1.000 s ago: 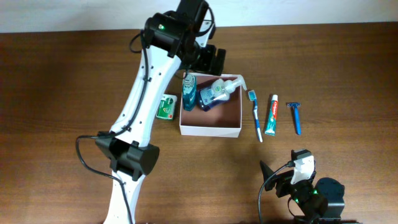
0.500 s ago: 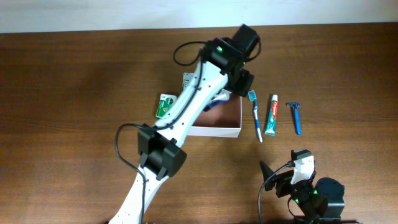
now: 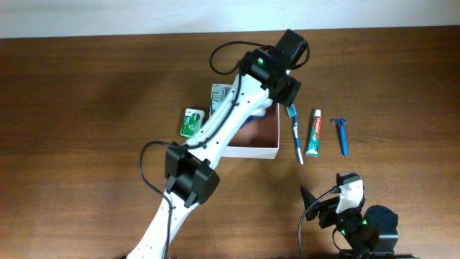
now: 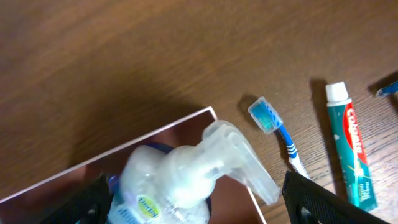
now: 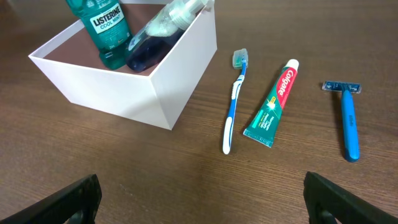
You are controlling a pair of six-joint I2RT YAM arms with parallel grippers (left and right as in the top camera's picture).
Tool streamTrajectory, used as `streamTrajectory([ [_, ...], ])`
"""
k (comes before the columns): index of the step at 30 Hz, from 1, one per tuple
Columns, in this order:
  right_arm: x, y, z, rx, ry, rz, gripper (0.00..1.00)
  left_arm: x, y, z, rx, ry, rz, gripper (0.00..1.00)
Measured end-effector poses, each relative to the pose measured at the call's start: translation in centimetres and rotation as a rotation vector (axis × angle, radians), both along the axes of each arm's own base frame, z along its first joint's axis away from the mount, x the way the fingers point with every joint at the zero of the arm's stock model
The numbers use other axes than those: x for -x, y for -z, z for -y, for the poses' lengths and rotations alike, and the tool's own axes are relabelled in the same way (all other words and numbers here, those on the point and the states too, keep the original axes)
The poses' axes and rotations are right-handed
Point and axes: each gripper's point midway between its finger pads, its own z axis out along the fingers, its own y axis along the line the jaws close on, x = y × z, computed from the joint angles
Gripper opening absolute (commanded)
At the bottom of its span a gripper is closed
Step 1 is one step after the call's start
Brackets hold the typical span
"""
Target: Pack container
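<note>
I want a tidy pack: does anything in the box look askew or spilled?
Yes. The pump bottle lies tilted in the container, its nozzle poking over the rim toward the toothbrush. Nothing looks spilled.

Robot lab setup — 2 cabled arms [image 3: 223, 122] at wood table [image 3: 72, 144], plain pale wall [image 3: 72, 14] behind.

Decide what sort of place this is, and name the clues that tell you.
Probably a robotics lab or test bench, not a bathroom: a robot arm reaches over a wooden table, and a toothbrush, toothpaste and razor lie in a row beside a white cardboard box.
</note>
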Motion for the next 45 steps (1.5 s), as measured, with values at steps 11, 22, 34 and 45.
streamTrajectory([
  [11, 0.0, 0.0, 0.0, 0.0, 0.0, 0.0, 0.99, 0.5, 2.2, 2.0, -0.023, 0.072, 0.003, 0.84],
  [22, 0.0, 0.0, 0.0, -0.001, 0.0, 0.0, 0.99, 0.3, 4.2, 2.0, -0.063, 0.106, -0.009, 0.59],
  [34, 0.0, 0.0, 0.0, -0.001, 0.0, 0.0, 0.99, 0.1, 3.1, 2.0, -0.065, 0.122, 0.015, 0.33],
  [45, 0.0, 0.0, 0.0, 0.0, 0.0, 0.0, 0.99, 0.4, 3.0, 1.8, -0.075, 0.123, 0.008, 0.42],
])
